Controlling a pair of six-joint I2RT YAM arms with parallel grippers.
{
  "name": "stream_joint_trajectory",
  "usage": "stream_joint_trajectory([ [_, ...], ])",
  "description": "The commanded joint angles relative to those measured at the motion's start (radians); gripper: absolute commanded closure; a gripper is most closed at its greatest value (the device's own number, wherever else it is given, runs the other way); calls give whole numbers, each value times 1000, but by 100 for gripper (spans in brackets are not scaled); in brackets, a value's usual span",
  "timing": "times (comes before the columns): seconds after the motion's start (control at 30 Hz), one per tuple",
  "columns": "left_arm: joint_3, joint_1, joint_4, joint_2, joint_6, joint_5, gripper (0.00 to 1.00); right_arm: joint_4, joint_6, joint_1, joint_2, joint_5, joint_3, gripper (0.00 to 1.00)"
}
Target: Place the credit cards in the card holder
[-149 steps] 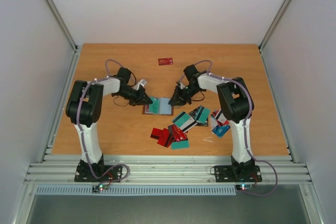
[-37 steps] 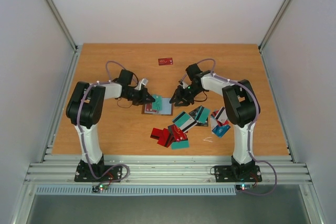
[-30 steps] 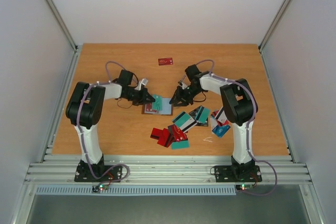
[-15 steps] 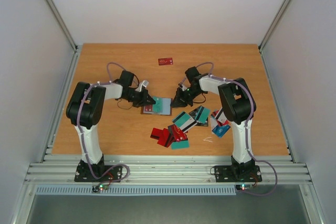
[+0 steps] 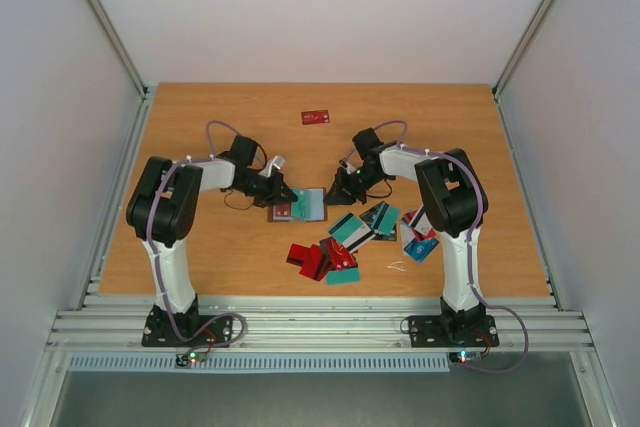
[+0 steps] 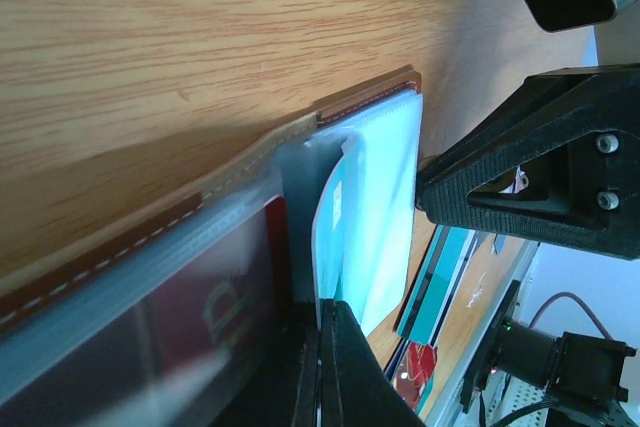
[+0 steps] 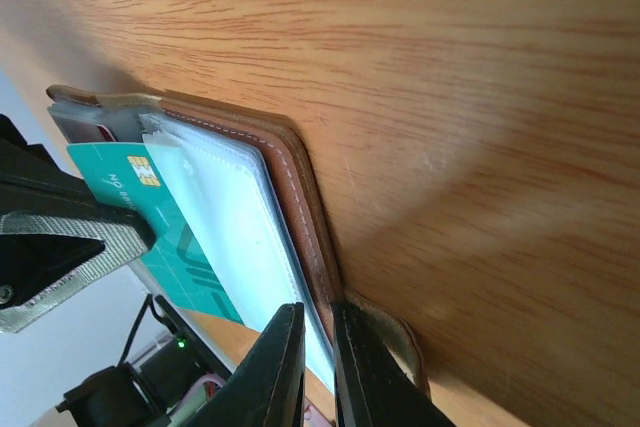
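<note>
Here, nearest my bases, the loose credit cards (image 5: 345,242) lie scattered on the surface (image 5: 200,127) (red, teal, some striped), closer to my right arm than to my left. Just beyond them the card holder (image 5: 300,209) lies open and flat between my two claws.

My left claw (image 6: 320,332) is pinched almost shut on the edge of a teal card (image 7: 185,252). My right claw (image 7: 318,342) is clamped narrowly on the holder's brown stitched edge on the opposite side, and I judge it is pinning the holder down.

The coming move turns on one line. The holder lies straight ahead of my left claw, and the card's long axis lies across that line. The mouth of the clear sleeve (image 6: 385,197) faces the card. A push would run left to right against the pinned edge.

My left wrist view shows the card edge-on, slipping between clear sleeves beside a red card (image 6: 215,317) already pocketed. It cannot show how deep the teal card sits. My right wrist view shows the card's face, with the chip end seemingly uncovered beside my left claw's finger.

Farthest off, only the top view shows a lone dark red card (image 5: 316,117), well apart from everything else.
</note>
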Motion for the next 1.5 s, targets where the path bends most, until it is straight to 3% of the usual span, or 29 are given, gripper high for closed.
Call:
stream_joint_trajectory([
  [0.0,1,-33,30,53,-48,-24,100,26,20,11,28,45,-35,89],
  [0.6,-43,-83,157,85,-179,-44,100,32,48,11,32,10,-37,89],
  [0.87,-55,-98,186,86,-232,-60,95,31,50,11,34,6,-31,89],
  [1.13,-46,-106,153,62,-265,-84,81,37,62,11,37,-1,-32,90],
  [1.47,73,-108,-184,-15,-136,-198,58,40,70,11,25,7,-27,90],
])
